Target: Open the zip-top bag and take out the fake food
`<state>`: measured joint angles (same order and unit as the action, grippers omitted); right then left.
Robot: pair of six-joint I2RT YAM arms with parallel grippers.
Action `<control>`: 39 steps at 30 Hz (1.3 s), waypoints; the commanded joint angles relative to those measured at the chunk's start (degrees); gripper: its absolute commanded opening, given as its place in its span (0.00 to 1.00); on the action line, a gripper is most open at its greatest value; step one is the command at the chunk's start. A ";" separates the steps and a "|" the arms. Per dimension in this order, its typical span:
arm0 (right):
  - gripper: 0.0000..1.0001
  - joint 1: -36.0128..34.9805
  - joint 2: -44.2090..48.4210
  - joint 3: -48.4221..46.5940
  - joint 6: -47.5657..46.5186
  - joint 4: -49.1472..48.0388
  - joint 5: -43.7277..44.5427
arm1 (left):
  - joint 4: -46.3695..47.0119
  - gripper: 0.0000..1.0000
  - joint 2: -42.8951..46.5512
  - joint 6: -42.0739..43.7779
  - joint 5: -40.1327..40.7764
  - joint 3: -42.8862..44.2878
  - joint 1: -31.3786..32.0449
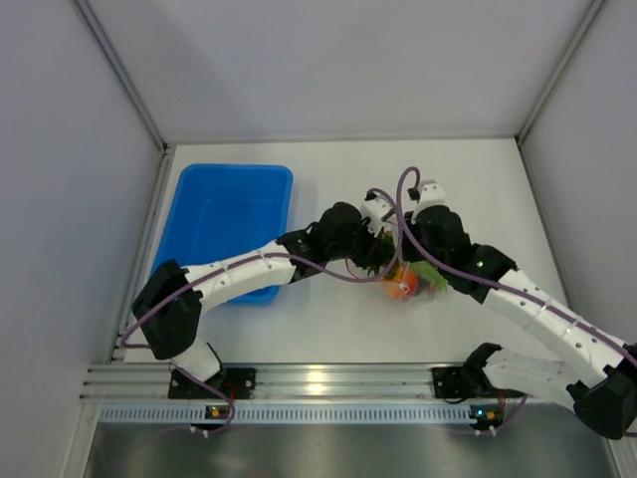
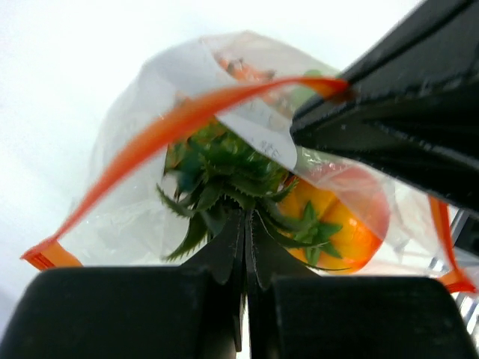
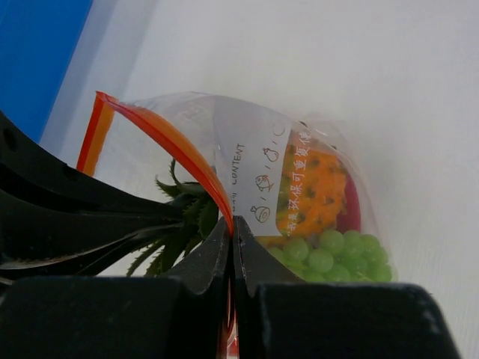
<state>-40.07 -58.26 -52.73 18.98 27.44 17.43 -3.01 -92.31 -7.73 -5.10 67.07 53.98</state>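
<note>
The zip-top bag lies mid-table with both grippers at its mouth. In the right wrist view my right gripper is shut on the orange-red zip strip and holds that edge of the bag up. The mouth gapes in the left wrist view, the strip arching over it. My left gripper reaches inside, shut at the base of a green leafy piece. An orange tomato-like piece lies beside it. Green grapes and an orange piece of the fake food show through the plastic.
A blue rectangular tray stands at the left of the table, close to the left arm's forearm. White walls close in the table at the back and on both sides. An aluminium rail runs along the near edge.
</note>
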 commanded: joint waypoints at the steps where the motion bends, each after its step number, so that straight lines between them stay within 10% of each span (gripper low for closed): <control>1: 0.00 -0.09 0.08 0.43 -0.79 -3.71 -0.73 | 3.19 0.00 3.10 -4.04 3.06 3.68 -0.10; 16: 0.00 -1.59 -0.45 1.23 -1.49 -2.93 6.37 | -15.80 0.00 -1.38 -14.69 2.12 18.45 -1.33; 39: 0.00 -0.62 -6.60 0.17 0.44 -3.80 11.49 | -21.52 0.00 17.77 -13.80 -4.84 9.31 -8.09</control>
<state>-40.75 -64.40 -51.37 18.28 25.28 27.16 -25.80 -78.52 -21.04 -10.70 77.49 46.87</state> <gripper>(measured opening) 0.007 0.018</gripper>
